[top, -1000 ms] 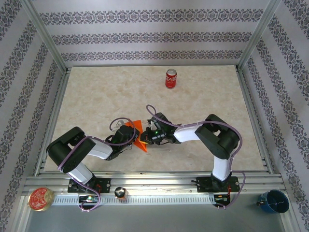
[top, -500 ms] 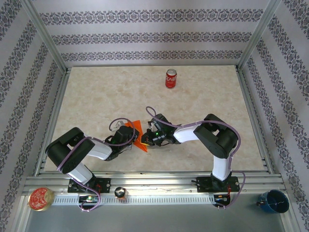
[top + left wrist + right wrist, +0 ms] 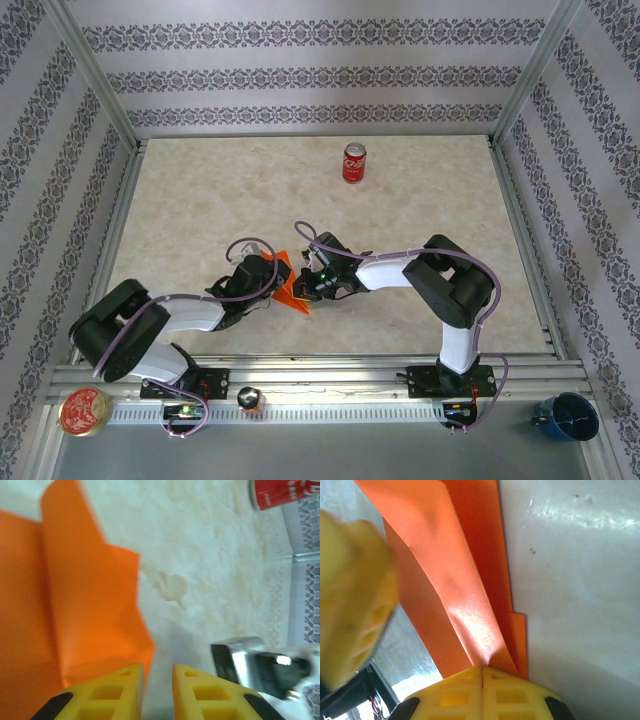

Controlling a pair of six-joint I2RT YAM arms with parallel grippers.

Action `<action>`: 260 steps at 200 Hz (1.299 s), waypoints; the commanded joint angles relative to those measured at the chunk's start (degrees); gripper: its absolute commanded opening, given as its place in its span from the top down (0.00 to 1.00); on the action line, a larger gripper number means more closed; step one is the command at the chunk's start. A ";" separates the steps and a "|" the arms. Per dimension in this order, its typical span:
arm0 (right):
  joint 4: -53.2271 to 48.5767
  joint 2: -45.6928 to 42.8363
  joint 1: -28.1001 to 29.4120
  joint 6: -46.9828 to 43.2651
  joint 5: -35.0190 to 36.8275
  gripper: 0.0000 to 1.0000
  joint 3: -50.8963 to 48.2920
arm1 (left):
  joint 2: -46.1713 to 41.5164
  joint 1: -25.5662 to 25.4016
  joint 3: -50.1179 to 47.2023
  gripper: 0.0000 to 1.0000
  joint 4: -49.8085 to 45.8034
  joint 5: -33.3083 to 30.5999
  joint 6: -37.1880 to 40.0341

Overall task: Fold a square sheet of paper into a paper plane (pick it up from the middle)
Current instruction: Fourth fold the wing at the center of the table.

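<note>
The orange sheet of paper [image 3: 289,287], folded into creased layers, lies on the table between the two grippers. My right gripper [image 3: 482,672] is shut on the folded paper [image 3: 470,595], whose layers fan out from its fingertips. It comes at the paper from the right [image 3: 305,287]. My left gripper [image 3: 158,680] stands slightly open at the paper's edge [image 3: 90,605], with bare table showing between its fingers. In the top view it sits at the paper's left side [image 3: 266,277]. One blurred left finger [image 3: 355,600] shows in the right wrist view.
A red soda can [image 3: 354,162] stands upright far back on the table and shows in the left wrist view as well [image 3: 280,492]. Metal rails [image 3: 520,240] border the table. A round tin [image 3: 84,411] and a blue cup [image 3: 567,416] sit beyond the near edge.
My left gripper has parted its fingers and let go of the paper, and the left arm's elbow has swung left and lower. The right gripper stays shut on the paper.
</note>
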 commanded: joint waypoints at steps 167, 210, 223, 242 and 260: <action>-11.42 0.64 0.28 -3.62 4.68 1.00 1.29 | 8.24 16.28 7.09 0.99 -11.33 35.07 22.74; -12.57 0.83 0.28 -4.40 4.59 1.00 1.73 | 12.01 20.19 4.74 0.99 -4.57 33.66 21.17; -12.45 0.66 0.28 -4.42 4.83 1.00 1.34 | 13.71 21.30 5.10 0.99 -4.12 33.88 21.21; -12.91 0.73 0.28 -4.64 4.77 1.00 1.27 | 15.70 22.52 5.86 0.99 -4.58 33.89 21.64; -13.28 0.65 0.28 -4.87 4.86 1.00 1.07 | 16.71 23.44 6.11 0.99 -4.96 33.61 21.45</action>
